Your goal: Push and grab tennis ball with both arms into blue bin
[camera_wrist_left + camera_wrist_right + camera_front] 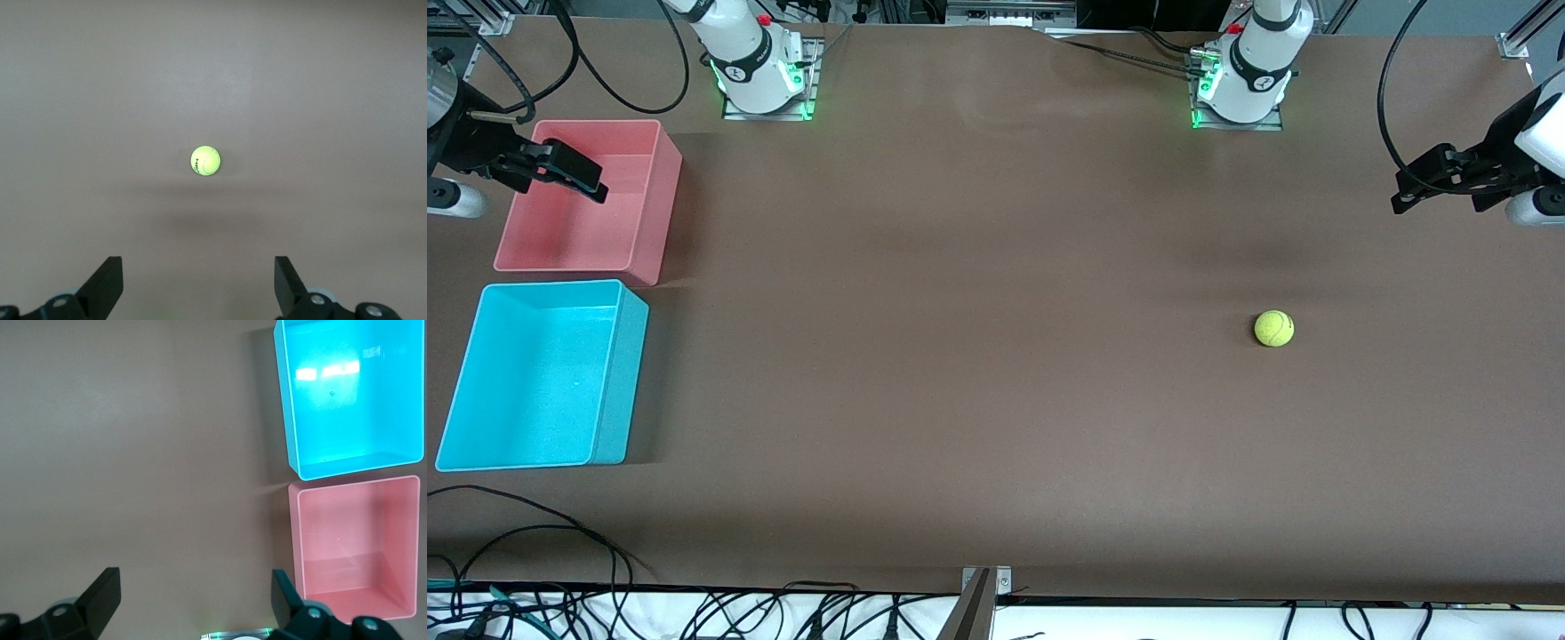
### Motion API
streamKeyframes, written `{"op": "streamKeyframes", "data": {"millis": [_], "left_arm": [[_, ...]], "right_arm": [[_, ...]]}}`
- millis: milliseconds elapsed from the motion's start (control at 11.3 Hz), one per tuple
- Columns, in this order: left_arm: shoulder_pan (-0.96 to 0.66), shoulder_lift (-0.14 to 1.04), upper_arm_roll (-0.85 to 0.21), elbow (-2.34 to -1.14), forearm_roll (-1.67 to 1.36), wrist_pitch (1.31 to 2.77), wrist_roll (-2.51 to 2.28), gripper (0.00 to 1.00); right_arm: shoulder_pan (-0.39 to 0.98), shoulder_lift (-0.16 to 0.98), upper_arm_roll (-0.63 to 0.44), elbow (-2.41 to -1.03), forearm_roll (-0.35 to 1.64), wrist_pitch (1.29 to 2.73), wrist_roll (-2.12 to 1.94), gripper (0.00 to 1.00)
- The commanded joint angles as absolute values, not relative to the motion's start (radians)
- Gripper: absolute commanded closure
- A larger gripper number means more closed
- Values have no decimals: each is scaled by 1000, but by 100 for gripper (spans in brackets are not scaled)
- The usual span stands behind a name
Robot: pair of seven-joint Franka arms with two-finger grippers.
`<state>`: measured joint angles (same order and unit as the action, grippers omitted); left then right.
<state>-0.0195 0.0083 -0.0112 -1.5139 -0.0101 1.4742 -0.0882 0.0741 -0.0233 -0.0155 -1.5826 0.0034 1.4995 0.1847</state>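
Brown table [978,293], nothing but two bins and one ball on it. Blue bin [618,382] sits at the right arm's end, empty, nearer the front camera than the pink bin [654,209], which is just beside it, also empty. Right gripper [574,173] hangs over bare table beside the pink bin, fingers [100,597] spread wide, holding nothing. Left gripper [1440,182] is up over the left arm's end of the table, fingers [107,283] wide, empty. Tennis ball [1273,328] rests on bare table toward the left arm's end, well apart from both bins.
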Motion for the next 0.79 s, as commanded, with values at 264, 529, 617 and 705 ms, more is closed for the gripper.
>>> {"op": "streamKeyframes", "data": {"millis": [264, 529, 617, 705], "left_arm": [[-18, 15, -15, -1496, 9, 1457, -95, 0], [-18, 15, -15, -1496, 9, 1459, -95, 0], [-18, 15, -15, -1496, 9, 1459, -95, 0], [-18, 15, -15, -1496, 9, 1459, -95, 0]], "right_arm": [[77, -32, -12, -1569, 6, 1460, 170, 0], [75, -32, -11, -1568, 8, 1440, 173, 0], [77, -29, -12, -1568, 8, 1440, 182, 0], [77, -23, -11, -1569, 8, 1439, 186, 0]]}}
